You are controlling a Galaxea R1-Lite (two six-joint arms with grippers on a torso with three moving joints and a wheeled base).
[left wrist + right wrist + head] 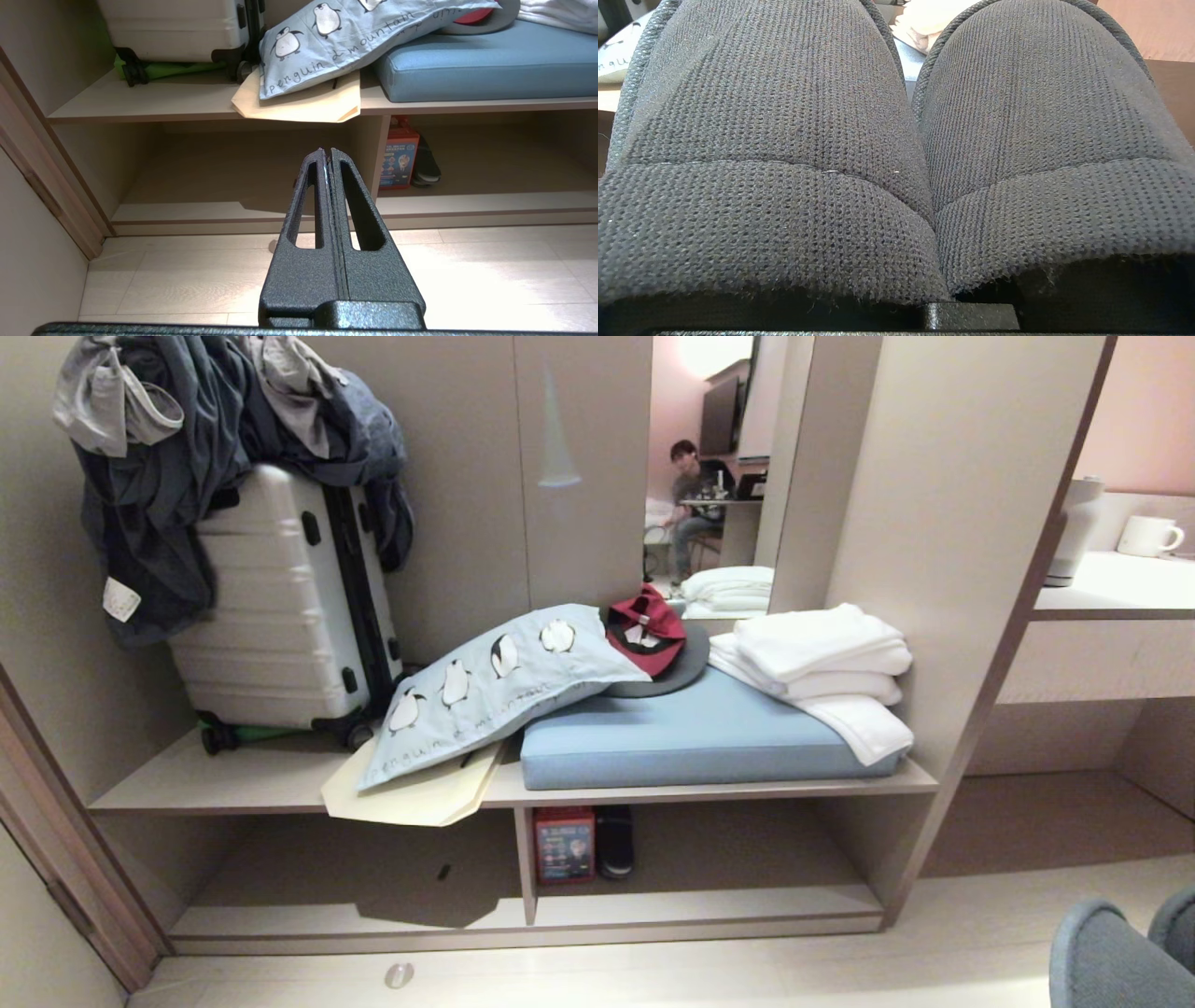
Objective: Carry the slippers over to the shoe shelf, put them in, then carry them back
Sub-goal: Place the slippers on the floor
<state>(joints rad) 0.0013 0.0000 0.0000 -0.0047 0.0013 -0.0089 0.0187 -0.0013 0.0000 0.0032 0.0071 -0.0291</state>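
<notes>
The two dark grey slippers [896,140] sit side by side and fill the right wrist view, toes pointing away. The right gripper [969,316] is closed on them, at the open ends closest to the camera. Their toes also peek into the head view at the near right corner, over the pale floor [747,971].

The left gripper [327,154] holds nothing. Its two black fingers [310,196] are pressed together, and it hangs over the floor in front of the shoe shelf [709,905].

The shoe shelf is the low space under the bench. Inside it, just right of the divider, stand a red box [564,845] and a black shoe [614,840]. On the bench above are a white suitcase [280,607], a penguin pillow [485,686], a blue cushion [691,733] and folded white towels [822,658].
</notes>
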